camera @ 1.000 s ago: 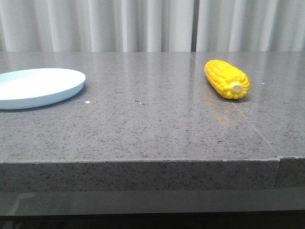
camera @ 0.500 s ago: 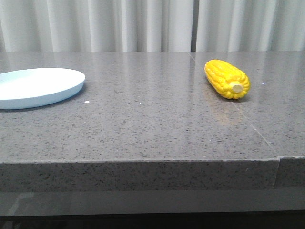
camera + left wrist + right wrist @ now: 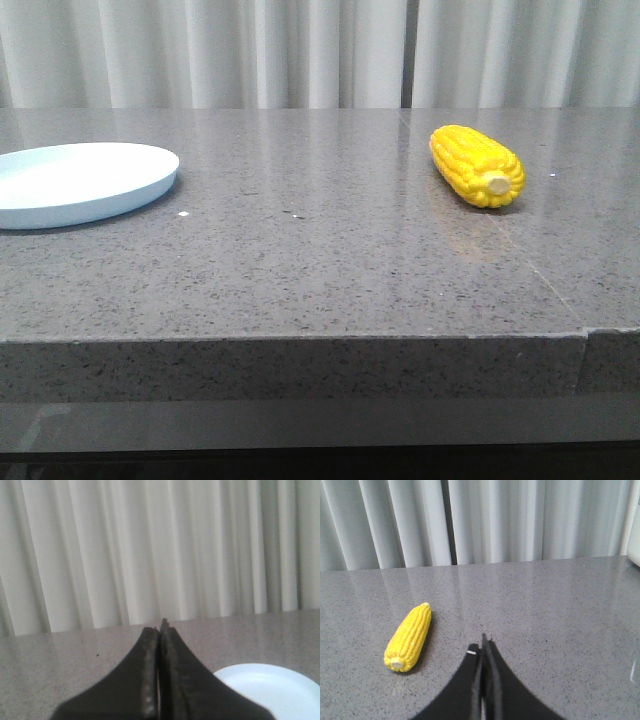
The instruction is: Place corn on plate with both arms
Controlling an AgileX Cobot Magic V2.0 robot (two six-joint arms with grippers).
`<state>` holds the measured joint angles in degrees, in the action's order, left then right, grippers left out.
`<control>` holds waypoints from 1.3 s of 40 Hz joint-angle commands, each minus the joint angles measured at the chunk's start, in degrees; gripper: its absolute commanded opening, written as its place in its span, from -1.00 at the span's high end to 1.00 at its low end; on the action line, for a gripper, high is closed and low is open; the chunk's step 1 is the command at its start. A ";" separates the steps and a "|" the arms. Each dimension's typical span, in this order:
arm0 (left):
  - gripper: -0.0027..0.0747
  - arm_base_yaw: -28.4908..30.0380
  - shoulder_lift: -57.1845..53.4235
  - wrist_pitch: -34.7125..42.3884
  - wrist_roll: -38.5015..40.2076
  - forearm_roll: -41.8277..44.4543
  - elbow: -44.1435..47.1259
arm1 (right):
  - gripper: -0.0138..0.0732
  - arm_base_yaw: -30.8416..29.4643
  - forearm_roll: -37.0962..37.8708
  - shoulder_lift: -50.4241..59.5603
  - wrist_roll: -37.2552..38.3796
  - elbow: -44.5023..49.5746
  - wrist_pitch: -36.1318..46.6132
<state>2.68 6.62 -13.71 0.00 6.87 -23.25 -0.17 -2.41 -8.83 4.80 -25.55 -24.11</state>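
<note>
A grey speckled stone table (image 3: 330, 270) fills the front view, with pale pleated curtains (image 3: 300, 50) hanging behind it. A thin seam runs across the top on the right side, passing near the corn.

One plate (image 3: 85, 182) sits on the table at the far left, partly cut off by the edge of the front view. It is round, shallow, pale blue-white, and holds nothing. Part of its rim also shows in the left wrist view.

One corn (image 3: 477, 165) lies on its side on the bare table at the right, well apart from the plate. Its cream stub end faces the camera in the front view and its tapered tip points toward the curtains. Two tiny white specks lie on the table between plate and corn.

Two grippers show, one in each wrist view. The left gripper (image 3: 159, 630) has its dark fingers pressed together, holding nothing, well above the table. The right gripper (image 3: 483, 645) is likewise clenched on nothing, well away from the corn.
</note>
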 commanded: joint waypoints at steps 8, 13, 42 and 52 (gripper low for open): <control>0.98 -0.08 12.48 1.84 0.00 1.22 -5.65 | 0.87 -0.42 -0.04 -13.16 -0.47 -8.11 4.51; 0.98 -0.08 13.27 2.30 0.00 1.11 -5.65 | 0.82 -0.42 -0.04 -13.58 -0.47 -8.11 4.60; -0.80 -0.08 13.39 3.84 0.00 0.28 -5.65 | -0.68 -0.42 -0.04 -13.58 -0.47 -8.11 4.61; -0.80 -0.08 20.81 3.35 0.32 -4.93 -8.32 | -0.68 -0.42 -0.04 -13.58 -0.47 -8.11 4.61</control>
<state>2.68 23.12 -14.02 0.00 3.77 -27.83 -0.17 -2.41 -21.63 4.80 -31.68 -24.22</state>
